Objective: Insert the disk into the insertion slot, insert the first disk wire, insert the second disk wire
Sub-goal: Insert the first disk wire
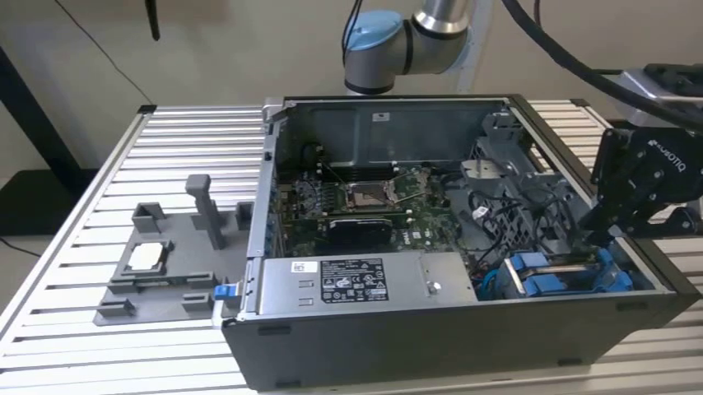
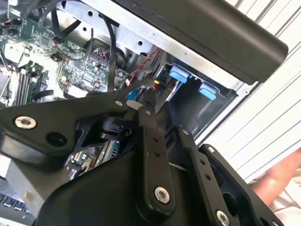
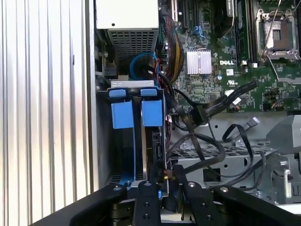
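- Exterior view: one open computer case (image 1: pixel 439 329) lies on a slatted table (image 1: pixel 66 271). Inside it are one silver power supply box (image 1: pixel 351 280) and one CPU socket (image 1: pixel 367 195).
- One grey fixture (image 1: pixel 165 271) sits on the table, beside the case on the exterior view's left.
- One arm and one gripper (image 1: pixel 602 234). The gripper hangs over the case's corner at the exterior view's right, just above the disk (image 1: pixel 546 284). The disk's blue caddy is seated low in that corner.
- Second wrist view: the gripper (image 2: pixel 146 101) points down into the case. Two blue tabs (image 2: pixel 178 74) are counted side by side under the case rim. A black cable (image 2: pixel 141 84) crosses just past the gripper's tip. Part of a person's arm (image 2: pixel 282 179) is at the picture's edge, beyond the table.
- First wrist view: the disk (image 3: pixel 152 115) stands on edge inside the insertion slot (image 3: pixel 105 141). Two other blue tabs are in line at the slot's mouth.
- Several black cables (image 3: pixel 207 146) loop just beside the slot. One silver heatsink (image 3: pixel 199 62) sits on the board beyond them.
- The gripper (image 3: pixel 164 181) is directly over the disk's near end, at a small connector. It is nearly closed.
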Available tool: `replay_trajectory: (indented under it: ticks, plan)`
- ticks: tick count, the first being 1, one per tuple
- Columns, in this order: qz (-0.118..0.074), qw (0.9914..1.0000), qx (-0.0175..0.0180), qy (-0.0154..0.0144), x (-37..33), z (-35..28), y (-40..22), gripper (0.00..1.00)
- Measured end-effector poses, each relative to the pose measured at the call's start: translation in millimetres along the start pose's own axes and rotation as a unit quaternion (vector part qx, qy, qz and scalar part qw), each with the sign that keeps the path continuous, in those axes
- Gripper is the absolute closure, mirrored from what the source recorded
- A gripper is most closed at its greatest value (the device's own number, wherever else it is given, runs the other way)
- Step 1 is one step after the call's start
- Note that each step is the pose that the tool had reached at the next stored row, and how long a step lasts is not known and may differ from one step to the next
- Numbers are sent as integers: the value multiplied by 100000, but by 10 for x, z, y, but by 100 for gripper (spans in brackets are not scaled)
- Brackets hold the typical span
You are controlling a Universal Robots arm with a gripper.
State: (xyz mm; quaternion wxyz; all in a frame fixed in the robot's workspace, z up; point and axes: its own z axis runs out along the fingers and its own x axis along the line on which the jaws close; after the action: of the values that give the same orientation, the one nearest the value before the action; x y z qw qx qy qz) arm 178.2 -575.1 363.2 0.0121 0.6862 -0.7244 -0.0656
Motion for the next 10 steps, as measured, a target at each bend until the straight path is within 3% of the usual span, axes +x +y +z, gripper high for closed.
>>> replay_trajectory:
  ticks: [6, 10]
  plan:
    - [12, 100000, 0, -5, -8, -114, 14, 73]
    - [-4, 100000, -2, -18, -9, -116, 13, 73]
